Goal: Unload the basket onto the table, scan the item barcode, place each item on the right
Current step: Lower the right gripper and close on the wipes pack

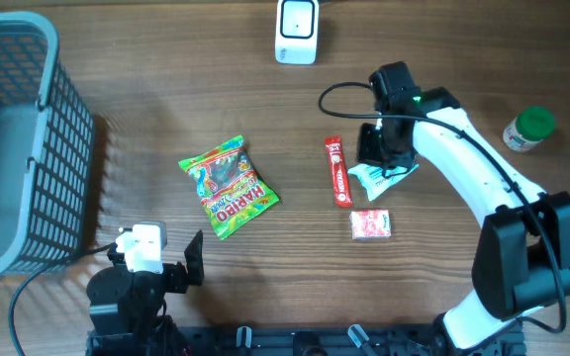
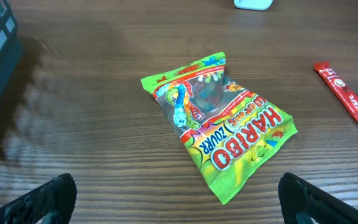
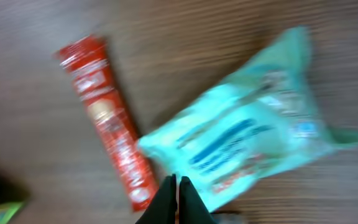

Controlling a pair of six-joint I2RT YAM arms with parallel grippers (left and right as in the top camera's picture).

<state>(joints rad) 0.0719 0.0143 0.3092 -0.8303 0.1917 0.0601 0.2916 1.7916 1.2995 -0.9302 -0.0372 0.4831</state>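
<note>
Right claw (image 3: 178,185) sits closed at the teal packet (image 3: 247,137); left claw (image 2: 179,199) gapes near Haribo bag (image 2: 219,124) and grey basket (image 1: 67,148).

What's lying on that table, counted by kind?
Packets: 4 (Haribo bag, red stick sachet, pale green pack, small red-and-white pack)
Green-capped bottle: 1
White barcode scanner: 1
Grey basket: 1
Total: 7

A grey basket (image 1: 67,158) stands left, a Haribo bag (image 1: 228,185) mid-table, a green-capped bottle (image 1: 528,130) far right.
</note>
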